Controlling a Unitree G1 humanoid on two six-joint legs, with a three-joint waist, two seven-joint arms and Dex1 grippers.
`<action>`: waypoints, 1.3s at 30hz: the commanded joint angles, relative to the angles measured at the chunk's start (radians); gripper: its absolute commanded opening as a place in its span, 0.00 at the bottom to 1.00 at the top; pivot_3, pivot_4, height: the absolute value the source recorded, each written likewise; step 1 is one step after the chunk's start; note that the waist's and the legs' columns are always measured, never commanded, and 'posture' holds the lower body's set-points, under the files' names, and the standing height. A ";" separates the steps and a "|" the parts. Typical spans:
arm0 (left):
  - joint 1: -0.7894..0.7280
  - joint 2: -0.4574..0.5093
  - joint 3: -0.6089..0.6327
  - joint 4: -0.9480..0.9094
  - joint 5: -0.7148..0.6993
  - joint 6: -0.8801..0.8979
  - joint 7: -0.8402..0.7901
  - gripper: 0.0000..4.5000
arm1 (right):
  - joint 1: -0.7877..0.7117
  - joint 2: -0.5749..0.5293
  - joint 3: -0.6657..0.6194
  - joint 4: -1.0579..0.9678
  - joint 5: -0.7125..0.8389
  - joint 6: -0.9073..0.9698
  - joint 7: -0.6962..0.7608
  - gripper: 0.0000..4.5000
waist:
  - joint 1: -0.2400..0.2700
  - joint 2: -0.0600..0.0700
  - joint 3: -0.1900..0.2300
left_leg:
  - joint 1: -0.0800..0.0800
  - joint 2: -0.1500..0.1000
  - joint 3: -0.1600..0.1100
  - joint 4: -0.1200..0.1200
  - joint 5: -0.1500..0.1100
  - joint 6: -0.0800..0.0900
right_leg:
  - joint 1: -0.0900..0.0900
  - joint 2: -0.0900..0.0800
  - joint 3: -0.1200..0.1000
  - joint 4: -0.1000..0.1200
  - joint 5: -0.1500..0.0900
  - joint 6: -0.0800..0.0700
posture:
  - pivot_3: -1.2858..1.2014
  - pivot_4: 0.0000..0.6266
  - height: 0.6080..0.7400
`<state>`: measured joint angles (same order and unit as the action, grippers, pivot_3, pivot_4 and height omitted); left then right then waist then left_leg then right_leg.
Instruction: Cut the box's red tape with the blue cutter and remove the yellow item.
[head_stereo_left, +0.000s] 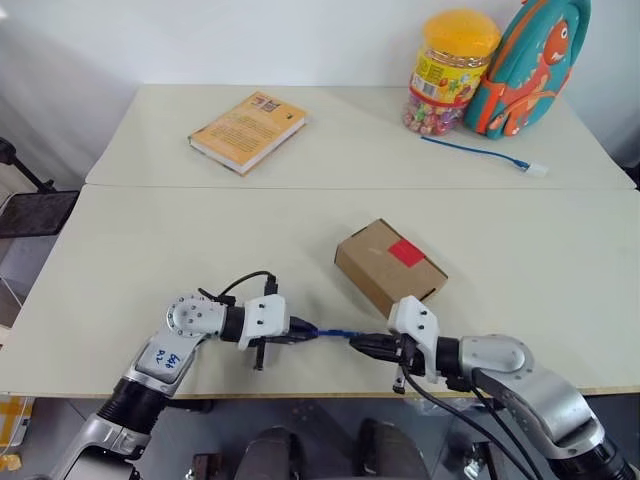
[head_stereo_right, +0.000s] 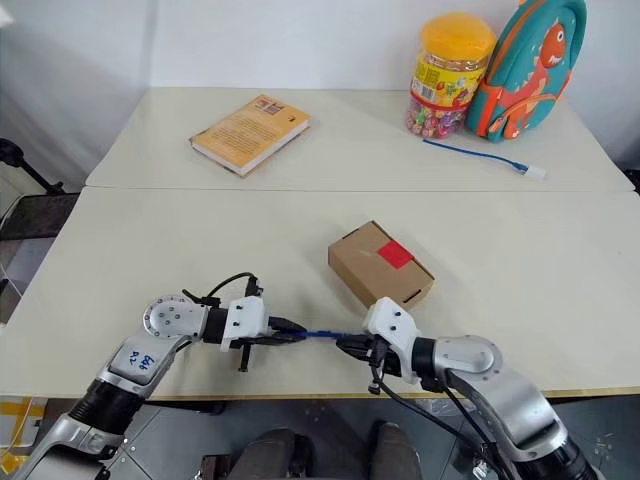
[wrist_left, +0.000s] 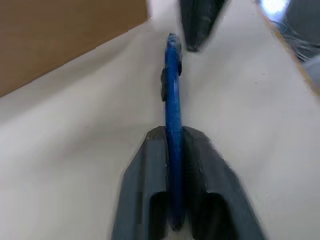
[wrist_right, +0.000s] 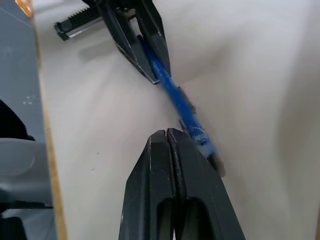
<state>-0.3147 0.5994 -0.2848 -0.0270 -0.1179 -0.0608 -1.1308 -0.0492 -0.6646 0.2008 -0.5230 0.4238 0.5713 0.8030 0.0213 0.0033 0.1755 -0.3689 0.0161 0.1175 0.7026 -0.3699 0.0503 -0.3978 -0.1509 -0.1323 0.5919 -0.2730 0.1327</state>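
Note:
The brown box (head_stereo_left: 390, 265) lies on the table right of centre, with the red tape (head_stereo_left: 406, 251) on its top face. In front of it the blue cutter (head_stereo_left: 335, 334) is held level just above the tabletop. My left gripper (head_stereo_left: 305, 331) is shut on its left end, and the left wrist view shows the cutter (wrist_left: 173, 100) clamped between the fingers. My right gripper (head_stereo_left: 358, 343) is shut with nothing in it. Its tip (wrist_right: 166, 132) rests against the side of the cutter's right end (wrist_right: 195, 130). The yellow item is hidden.
At the back of the table lie an orange book (head_stereo_left: 248, 130), a yellow-lidded candy jar (head_stereo_left: 452, 72), a teal dinosaur backpack (head_stereo_left: 527, 65) and a blue cable (head_stereo_left: 480, 153). The table's front edge (head_stereo_left: 330, 392) runs close under both grippers.

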 joint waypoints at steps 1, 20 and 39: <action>0.032 0.004 -0.038 -0.040 -0.001 -0.009 -0.033 0.41 | 0.037 -0.029 -0.067 -0.070 0.053 -0.008 0.032 0.00 | 0.000 0.000 0.000 | 0.000 0.000 0.000 0.000 0.000 0.000 | 0.000 0.000 0.000 0.000 0.000 0.000 | 0.52 0.24 1.00; 0.043 0.023 0.022 -0.009 -0.032 0.138 0.013 0.84 | 0.005 0.001 -0.080 -0.069 0.110 0.036 0.018 0.00 | -0.001 0.000 0.000 | 0.000 0.001 0.000 0.000 0.000 0.000 | 0.000 0.000 0.000 0.000 0.000 0.000 | 0.52 0.24 1.00; 0.040 0.022 -0.018 -0.013 0.016 0.133 0.031 0.10 | -0.104 0.009 0.044 0.041 -0.017 -0.015 0.056 0.00 | 0.001 0.001 0.000 | 0.001 0.000 0.000 0.000 0.001 0.000 | 0.000 0.000 0.000 0.000 0.000 0.000 | 0.52 0.24 1.00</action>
<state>-0.2889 0.6093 -0.2755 -0.0635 -0.1539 0.0595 -1.1085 -0.1432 -0.6549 0.2397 -0.4814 0.4191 0.5790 0.8512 0.0226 0.0038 0.1751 -0.3685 0.0162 0.1176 0.7027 -0.3693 0.0501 -0.3978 -0.1513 -0.1319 0.5921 -0.2730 0.1326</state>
